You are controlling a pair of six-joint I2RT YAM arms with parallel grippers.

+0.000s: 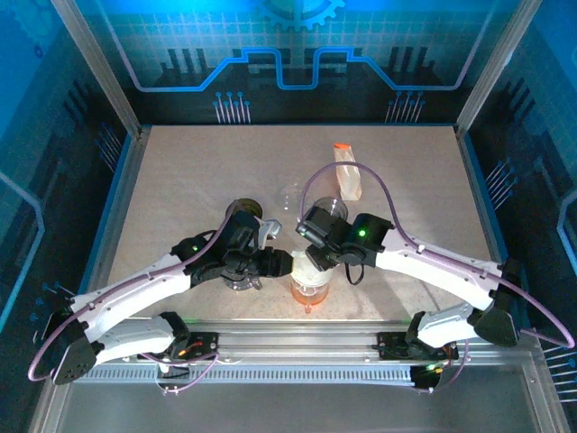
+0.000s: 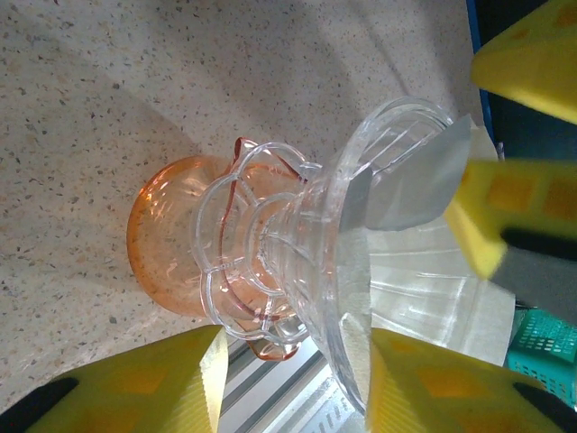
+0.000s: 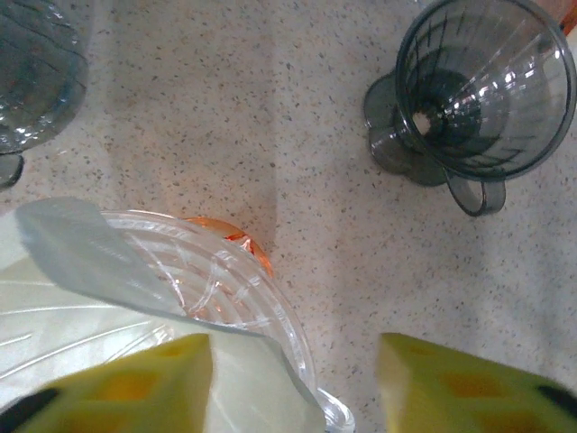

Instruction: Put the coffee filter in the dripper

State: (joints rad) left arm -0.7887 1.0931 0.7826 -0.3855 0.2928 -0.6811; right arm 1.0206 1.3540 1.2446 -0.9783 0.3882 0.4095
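Note:
A clear dripper (image 2: 297,262) sits on an orange glass carafe (image 2: 167,244) near the table's front edge. The white coffee filter (image 2: 424,289) lies inside the dripper, with one corner (image 3: 81,248) sticking up over the rim. My left gripper (image 2: 293,379) straddles the dripper's rim. One pad rests by the filter on the inside, and the other stands apart from the outer wall. My right gripper (image 3: 293,379) is open above the rim (image 3: 297,334), its left finger beside the filter and nothing held. In the top view, both grippers (image 1: 275,262) (image 1: 311,248) meet over the carafe (image 1: 309,290).
A grey dripper (image 3: 482,90) stands on the table beyond the right gripper, and another dark glass piece (image 3: 36,72) to its left. A pack of filters (image 1: 347,176) with an orange top lies further back. A metal rail (image 1: 297,343) runs along the near edge.

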